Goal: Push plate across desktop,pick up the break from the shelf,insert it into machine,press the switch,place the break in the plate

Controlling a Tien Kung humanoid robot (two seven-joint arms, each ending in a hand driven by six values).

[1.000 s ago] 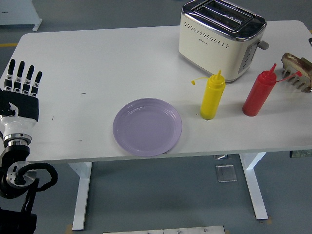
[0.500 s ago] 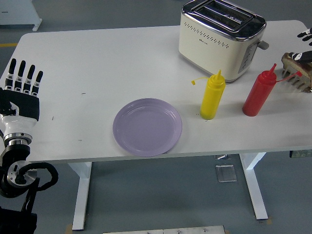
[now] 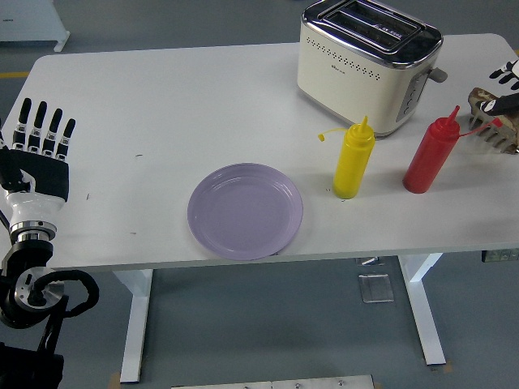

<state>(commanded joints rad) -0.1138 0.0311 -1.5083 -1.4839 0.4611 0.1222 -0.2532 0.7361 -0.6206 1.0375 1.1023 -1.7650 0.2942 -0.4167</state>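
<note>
A lilac plate (image 3: 246,211) lies near the table's front edge, left of centre. A cream two-slot toaster (image 3: 369,61) stands at the back right, its lever (image 3: 438,75) on the right side. A brown slice of bread (image 3: 485,100) sits in a small rack (image 3: 496,132) at the far right edge. Only a small part of my right hand (image 3: 508,87) shows at the frame's right edge, right at the bread. Whether it grips the bread is cut off by the frame. My left hand (image 3: 45,130) hovers above the table's left edge with straight fingers, holding nothing.
A yellow squeeze bottle (image 3: 353,160) and a red squeeze bottle (image 3: 430,156) stand side by side between the plate and the bread rack, in front of the toaster. The white table (image 3: 162,105) stretches bare behind the plate.
My right hand has come in from the right edge and now reaches down to the bread on the rack. The left hand has shifted very slightly. Plate and bottles have not moved.
</note>
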